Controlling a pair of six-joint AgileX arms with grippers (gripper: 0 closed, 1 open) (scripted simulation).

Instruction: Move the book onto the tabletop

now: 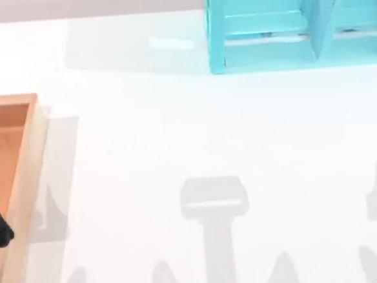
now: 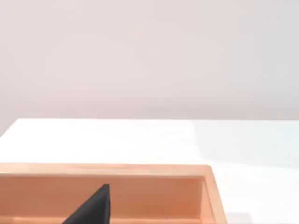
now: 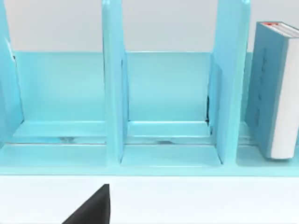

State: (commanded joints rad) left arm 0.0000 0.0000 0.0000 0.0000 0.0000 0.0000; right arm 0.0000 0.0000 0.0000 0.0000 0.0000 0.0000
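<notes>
- Book (image 3: 276, 91) stands upright in a compartment of the turquoise shelf (image 3: 163, 93), as the right wrist view shows; its light blue cover faces the divider beside it, the white page edges face outward, and a small red mark is at its upper end.
- None of the task is done yet: the book is in the shelf and not on the white bench (image 1: 195, 141).
- The shelf stands at the far side of the bench, toward the right in the top view, and the book cannot be made out from above.
- The right hand (image 3: 91, 207) appears as a dark fingertip in front of the shelf, above the bench and well apart from the book. Whether this hand is apart or together cannot be told.
- The left hand (image 2: 91, 207) hangs over the wooden tray (image 1: 31, 159) at the left edge of the bench, far from the work. Its state also cannot be told.
- Risk one: the book sits close to a divider, so a finger may hit the divider instead of sliding beside the cover.
- Risk two: a grip only on the upper end may let the thick book swing and catch on the shelf's front edge when it is pulled out.
- Risk three: a push from the front may tip the book deeper into the compartment.
</notes>
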